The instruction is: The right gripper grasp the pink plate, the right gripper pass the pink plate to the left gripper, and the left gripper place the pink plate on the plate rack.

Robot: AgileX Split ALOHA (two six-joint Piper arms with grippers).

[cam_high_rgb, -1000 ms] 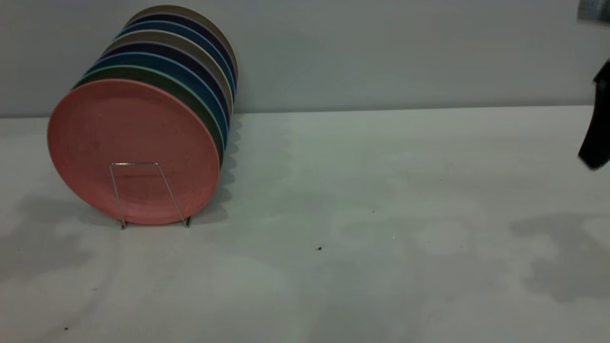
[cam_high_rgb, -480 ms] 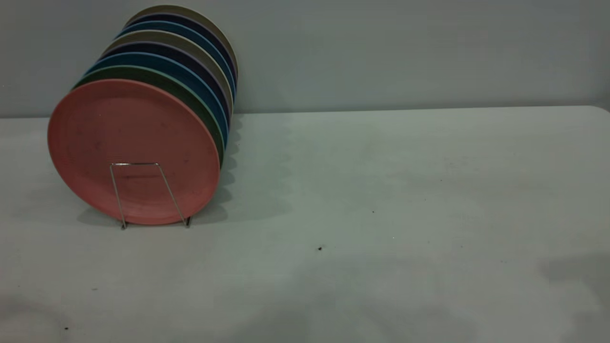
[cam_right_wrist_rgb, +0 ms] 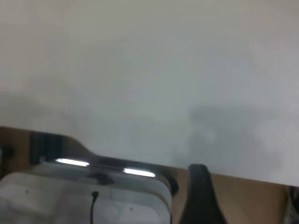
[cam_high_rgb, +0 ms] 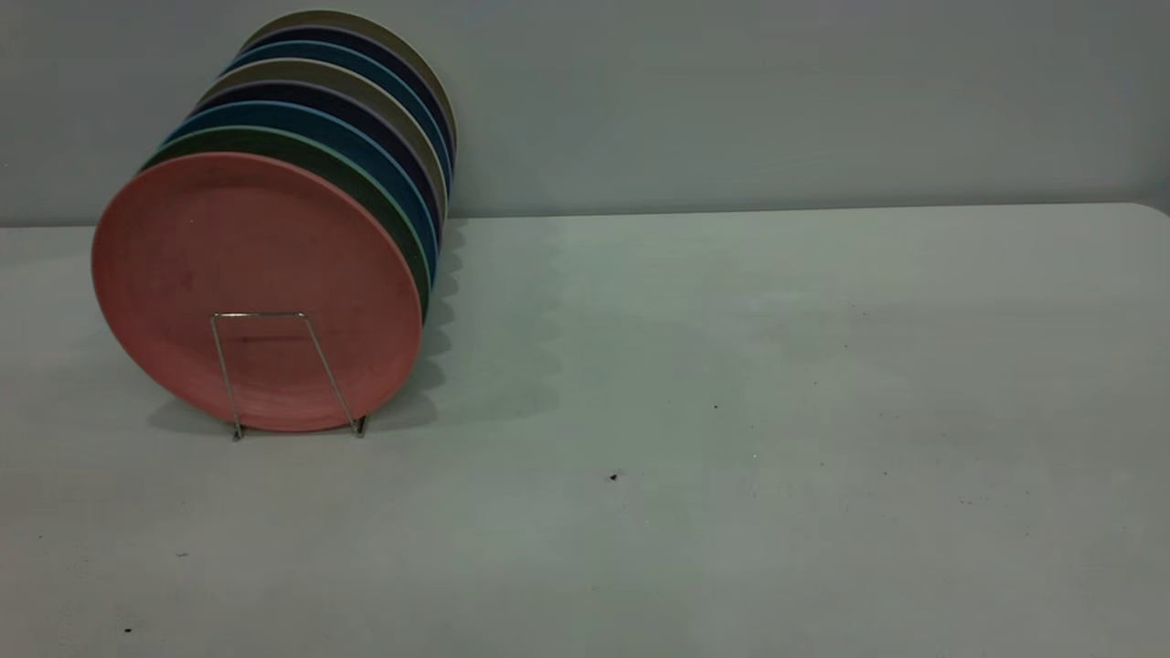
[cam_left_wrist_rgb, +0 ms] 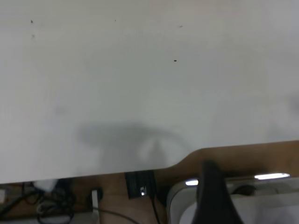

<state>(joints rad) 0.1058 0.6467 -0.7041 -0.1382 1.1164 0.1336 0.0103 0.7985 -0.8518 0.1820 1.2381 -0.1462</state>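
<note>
The pink plate (cam_high_rgb: 256,288) stands on edge as the front plate of a row in the plate rack (cam_high_rgb: 260,314), whose wire loop crosses its lower face, at the table's far left in the exterior view. Neither gripper shows in that view. In the left wrist view only a dark part of my left gripper (cam_left_wrist_rgb: 212,196) shows, over the table's edge and away from the plates. The right wrist view likewise holds just a dark part of my right gripper (cam_right_wrist_rgb: 198,196), beyond the table's edge. Nothing is held by either one that I can see.
Behind the pink plate stand a green plate (cam_high_rgb: 370,192) and several blue, dark and beige ones (cam_high_rgb: 402,110). The pale table (cam_high_rgb: 731,366) stretches to the right. Below the table's edge lie a white bin (cam_left_wrist_rgb: 266,205) and cables (cam_left_wrist_rgb: 46,205).
A dark gripper part at the exterior view's right edge one second ago has left that view. The arm shadows on the table have faded away. The plates have not moved.
</note>
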